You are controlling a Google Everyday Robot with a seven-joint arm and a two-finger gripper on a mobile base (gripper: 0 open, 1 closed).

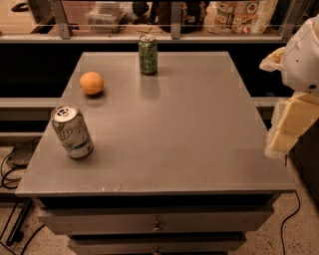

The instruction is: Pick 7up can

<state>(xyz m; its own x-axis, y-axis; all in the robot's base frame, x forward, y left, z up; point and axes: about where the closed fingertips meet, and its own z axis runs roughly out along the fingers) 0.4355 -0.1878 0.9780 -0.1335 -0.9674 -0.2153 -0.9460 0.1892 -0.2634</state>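
Observation:
The 7up can (pixel 72 132) is pale whitish-silver with light green markings and a silver top. It stands upright near the front left of the grey table (pixel 189 129). My gripper (pixel 269 104) hangs at the right edge of the view, beside the table's right side and far from the can. Its pale yellowish fingers (pixel 291 124) stand apart with nothing between them.
A darker green can (pixel 148 54) stands upright at the table's back edge. An orange (pixel 91 83) lies at the back left. Behind the table runs a railing with a shelf of bags and containers (pixel 239 15). Cables (pixel 10 169) lie on the floor at the left.

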